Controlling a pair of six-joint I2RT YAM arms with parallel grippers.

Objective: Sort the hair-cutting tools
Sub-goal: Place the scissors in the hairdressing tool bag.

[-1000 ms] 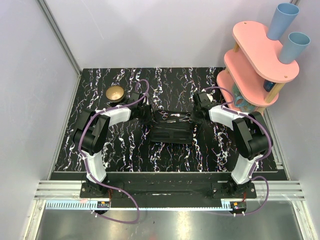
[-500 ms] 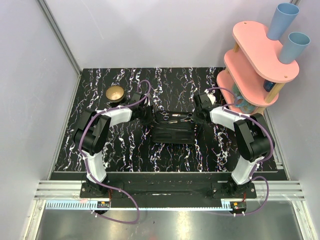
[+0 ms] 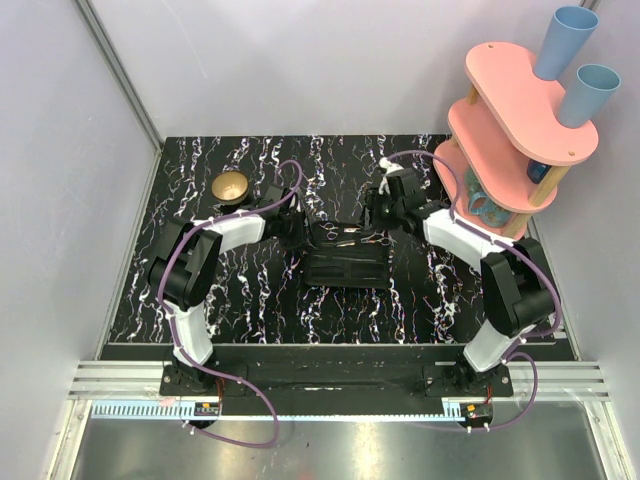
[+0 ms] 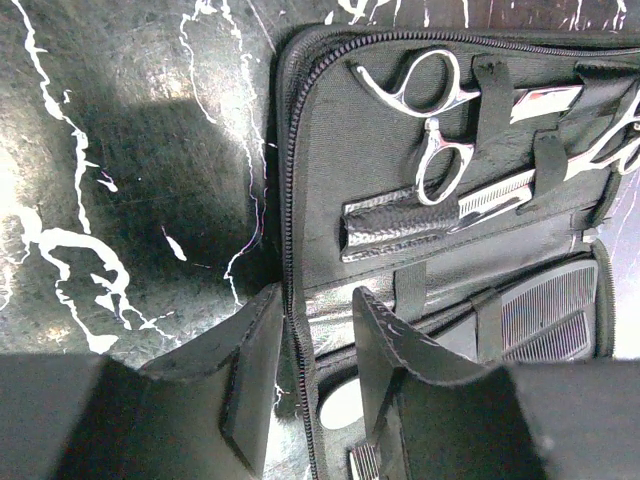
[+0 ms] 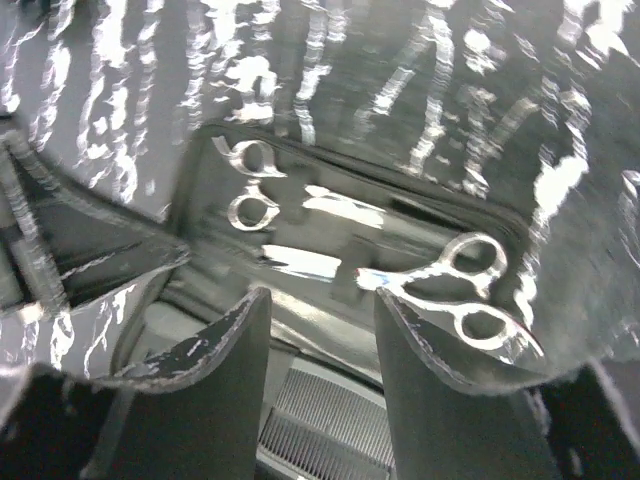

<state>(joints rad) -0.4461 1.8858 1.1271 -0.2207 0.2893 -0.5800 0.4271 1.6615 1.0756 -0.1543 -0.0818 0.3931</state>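
The black case [image 3: 345,262] lies open in the middle of the marbled table. Two silvery scissors are strapped into its upper half: one on the left [image 3: 330,232] [image 4: 432,112] [image 5: 246,186], one on the right [image 3: 366,238] [image 5: 468,291]. A comb [image 4: 548,318] sits in the lower half. My left gripper [image 3: 297,235] [image 4: 318,295] is low at the case's left end, open, its fingers straddling the zipper rim. My right gripper [image 3: 376,214] [image 5: 320,300] hovers above the case's far right, open, with nothing between its fingers.
A small brass bowl [image 3: 230,185] stands at the back left. A pink tiered shelf [image 3: 512,125] with two blue cups [image 3: 565,40] stands at the back right, close behind my right arm. Grey walls close in the left, back and right sides.
My right gripper has opened from shut and risen up and back from the case's right end. The left gripper has stayed at the case's left rim.
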